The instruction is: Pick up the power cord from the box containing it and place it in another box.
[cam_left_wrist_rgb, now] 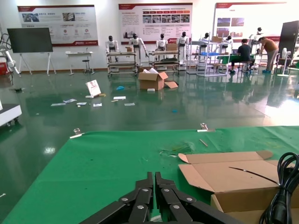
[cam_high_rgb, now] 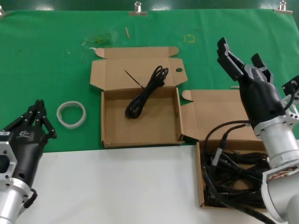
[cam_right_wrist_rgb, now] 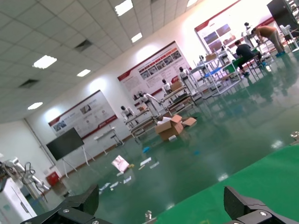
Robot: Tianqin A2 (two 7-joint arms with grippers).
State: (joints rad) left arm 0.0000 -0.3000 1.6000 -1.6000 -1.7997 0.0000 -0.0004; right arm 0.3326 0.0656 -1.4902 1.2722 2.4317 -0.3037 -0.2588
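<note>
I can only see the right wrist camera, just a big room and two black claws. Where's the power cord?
Observer: The power cord lies in the middle cardboard box, with one end up on its open lid.
Operator: Is my claw near it?
Observer: No. The right gripper is open, raised over the second box, off to the right.
Operator: What's in that one?
Observer: A heap of black cords.
Operator: And the other claw?
Observer: The left gripper is shut, parked low on the left.
</note>
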